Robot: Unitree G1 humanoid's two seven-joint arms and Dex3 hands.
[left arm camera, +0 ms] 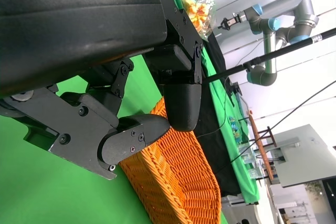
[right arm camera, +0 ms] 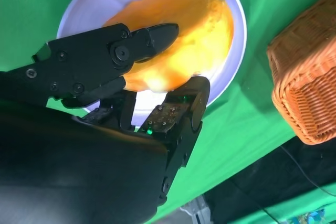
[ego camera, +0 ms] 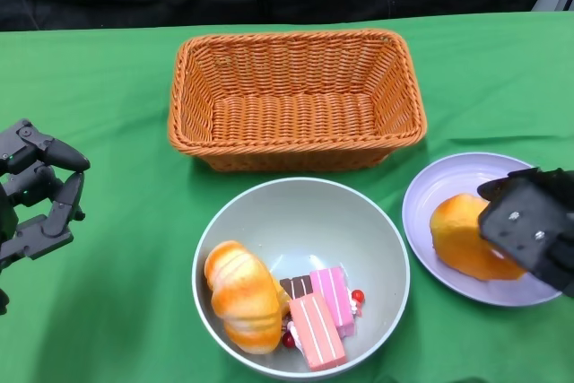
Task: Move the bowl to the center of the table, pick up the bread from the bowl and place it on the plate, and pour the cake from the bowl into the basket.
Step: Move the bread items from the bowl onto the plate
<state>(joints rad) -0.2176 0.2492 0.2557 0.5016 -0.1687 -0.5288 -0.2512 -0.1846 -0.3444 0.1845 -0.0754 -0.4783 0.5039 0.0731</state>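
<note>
Golden glossy bread roll point(ego camera: 462, 239) on lilac plate point(ego camera: 439, 187), right hand point(ego camera: 531, 226) fingers pinching it. Left hand point(ego camera: 36, 195) fingers shut, holding nothing. Green tablecloth point(ego camera: 117, 114), black backdrop behind.

One basket point(ego camera: 296, 100), one bowl point(ego camera: 377, 230), one plate point(ego camera: 448, 186). Two breads: one in the bowl point(ego camera: 244, 295), one on the plate point(ego camera: 462, 235). Two pink cake slices point(ego camera: 323, 316).

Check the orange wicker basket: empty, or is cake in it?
Empty. The orange wicker basket shows only bare weave inside; the pink cake slices lie in the grey bowl.
</note>
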